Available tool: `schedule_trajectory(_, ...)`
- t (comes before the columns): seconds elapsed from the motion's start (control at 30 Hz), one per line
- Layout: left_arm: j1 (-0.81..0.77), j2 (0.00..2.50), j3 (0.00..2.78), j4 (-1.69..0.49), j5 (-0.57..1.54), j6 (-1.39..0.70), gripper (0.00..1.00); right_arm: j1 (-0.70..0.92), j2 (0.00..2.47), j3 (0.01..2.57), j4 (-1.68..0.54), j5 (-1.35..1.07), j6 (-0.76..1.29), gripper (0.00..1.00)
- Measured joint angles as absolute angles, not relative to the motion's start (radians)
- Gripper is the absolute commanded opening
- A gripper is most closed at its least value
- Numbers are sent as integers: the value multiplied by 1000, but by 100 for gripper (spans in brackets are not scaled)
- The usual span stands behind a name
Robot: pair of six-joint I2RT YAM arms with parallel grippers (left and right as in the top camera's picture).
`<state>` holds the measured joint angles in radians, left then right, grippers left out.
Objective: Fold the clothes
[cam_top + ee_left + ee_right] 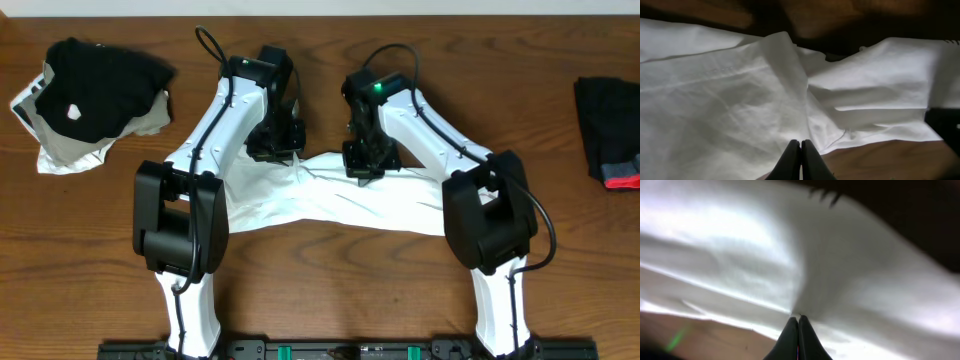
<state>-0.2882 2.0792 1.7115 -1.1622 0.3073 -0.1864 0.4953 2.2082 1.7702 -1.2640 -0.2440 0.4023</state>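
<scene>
On the bench (330, 300) centre lay the white T-shirt (330, 205), bunched. Right fingers (789, 341) were pinched shut on a thin ridge — left fingers (791, 161) shut too, hold unclear. So little cloth could slip free when pulled, skewing the fold.

The white T-shirt (330, 205) lies spread sideways, wrinkled and bunched.

One white T-shirt (330, 205), two black garments (95, 90) (605, 115), two arms (215, 130) (440, 125).
</scene>
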Motion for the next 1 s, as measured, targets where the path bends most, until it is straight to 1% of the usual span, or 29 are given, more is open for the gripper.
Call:
schedule_trajectory(0.17,-288,2079,1711,-1163,307,-184,6,509,2208,1770,-1339,-258,402,1)
schedule_trajectory(0.3,-287,2080,1711,-1158,307,-183,6,513,2208,1770,-1341,-260,402,1)
schedule_trajectory(0.6,-282,2079,1711,-1076,308,-155,6,497,2208,1772,-1202,-264,403,1)
schedule_trajectory(0.7,-284,2079,1711,-1042,308,-154,6,465,2208,1774,-1143,-267,404,3)
schedule_trajectory(0.77,-287,2079,1710,-1021,308,-158,6,436,2208,1775,-1117,-268,406,2)
schedule_trajectory(1.0,-318,2079,1665,-924,311,-194,6,381,2208,1778,-1087,-269,410,1)
